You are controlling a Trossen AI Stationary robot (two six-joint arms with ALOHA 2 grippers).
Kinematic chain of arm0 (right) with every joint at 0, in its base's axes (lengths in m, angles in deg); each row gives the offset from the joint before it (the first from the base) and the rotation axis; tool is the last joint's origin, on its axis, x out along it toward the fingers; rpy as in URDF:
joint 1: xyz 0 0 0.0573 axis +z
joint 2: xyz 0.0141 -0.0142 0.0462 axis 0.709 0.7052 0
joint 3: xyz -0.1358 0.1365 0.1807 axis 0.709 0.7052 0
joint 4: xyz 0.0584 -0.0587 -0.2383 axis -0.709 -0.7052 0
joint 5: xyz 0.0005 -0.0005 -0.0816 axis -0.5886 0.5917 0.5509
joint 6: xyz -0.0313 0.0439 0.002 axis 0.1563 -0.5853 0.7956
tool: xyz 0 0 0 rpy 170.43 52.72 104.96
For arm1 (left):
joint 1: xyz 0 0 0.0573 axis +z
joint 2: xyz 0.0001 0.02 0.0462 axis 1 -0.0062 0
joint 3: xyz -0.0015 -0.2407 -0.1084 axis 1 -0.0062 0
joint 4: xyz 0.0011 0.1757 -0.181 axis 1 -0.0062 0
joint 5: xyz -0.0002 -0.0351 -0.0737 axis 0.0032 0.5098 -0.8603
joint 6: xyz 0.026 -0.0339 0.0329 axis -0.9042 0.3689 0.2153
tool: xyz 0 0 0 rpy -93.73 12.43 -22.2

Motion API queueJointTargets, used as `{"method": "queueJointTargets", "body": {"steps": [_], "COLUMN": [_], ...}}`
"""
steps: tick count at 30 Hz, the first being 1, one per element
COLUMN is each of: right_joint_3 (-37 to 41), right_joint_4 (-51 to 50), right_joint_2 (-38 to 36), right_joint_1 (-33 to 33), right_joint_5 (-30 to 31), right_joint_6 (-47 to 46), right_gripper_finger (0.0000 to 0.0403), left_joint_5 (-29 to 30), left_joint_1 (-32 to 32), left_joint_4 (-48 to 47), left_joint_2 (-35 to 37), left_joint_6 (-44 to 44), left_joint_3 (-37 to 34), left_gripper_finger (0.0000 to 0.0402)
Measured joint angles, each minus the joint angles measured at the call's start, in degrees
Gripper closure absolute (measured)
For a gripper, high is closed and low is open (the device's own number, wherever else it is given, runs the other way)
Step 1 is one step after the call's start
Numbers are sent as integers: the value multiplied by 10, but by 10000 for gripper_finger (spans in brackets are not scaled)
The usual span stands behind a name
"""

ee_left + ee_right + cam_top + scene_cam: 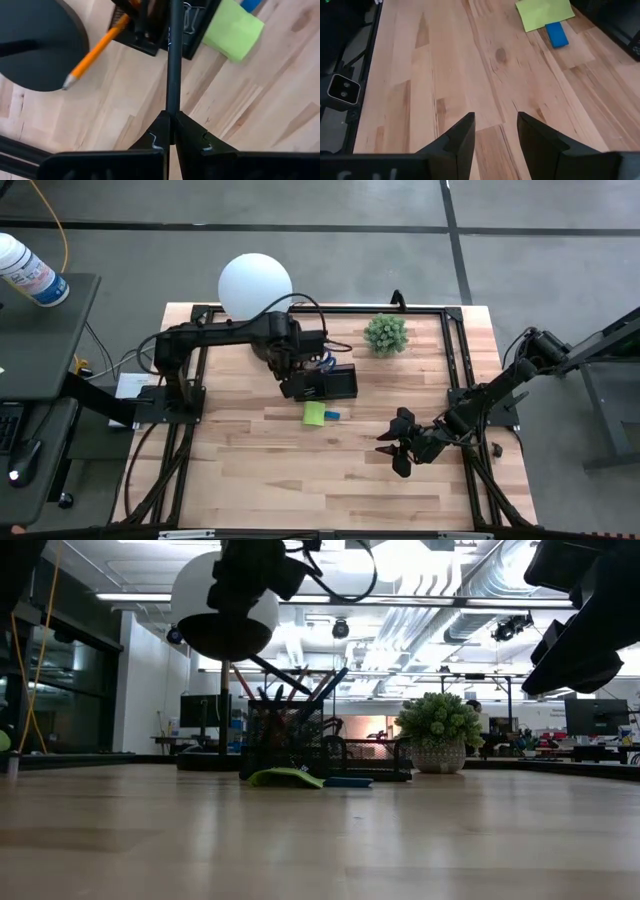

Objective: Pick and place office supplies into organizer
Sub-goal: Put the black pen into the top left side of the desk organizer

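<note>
We see the organizer [330,383], a dark compartmented box, standing on the tabletop [300,470] toward the far middle, with pens and pencils leaning out of its cup in the low view. Just on its near side lies the lime-green sticky-note pad [314,414], and touching that pad's right edge is the small blue block [332,415]; both rest flat on the wood. The left gripper [170,120] hangs directly above the organizer with its jaws pressed shut on a slim dark pen [173,55], whose far end reaches down into the box. Beside it an orange pencil [95,52] slants out of the organizer, its point hanging over the round black lamp base [35,45]. A wire binder clip [188,17] shows inside the box next to the pen. The white globe lamp [255,284] stands at the far edge, left of a small green potted plant [385,334]. The right gripper [402,442] waits over the near right part of the tabletop, well apart from the supplies, its jaws parted and holding nothing.
</note>
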Motion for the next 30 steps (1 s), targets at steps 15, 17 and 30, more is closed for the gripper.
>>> {"method": "queueJointTargets", "body": {"steps": [15,17,30], "right_joint_3": [0,0,0], "right_joint_4": [3,3,2], "right_joint_2": [0,0,0], "right_joint_1": [0,0,0], "right_joint_5": [0,0,5], "right_joint_6": [0,0,1], "right_gripper_finger": [265,265,265], "left_joint_5": [-24,-31,-42], "left_joint_1": [13,12,23], "left_joint_4": [0,0,0], "left_joint_2": [2,2,36], "left_joint_6": [-20,-17,20], "left_joint_3": [0,0,-1], "left_gripper_finger": [401,401,401]}}
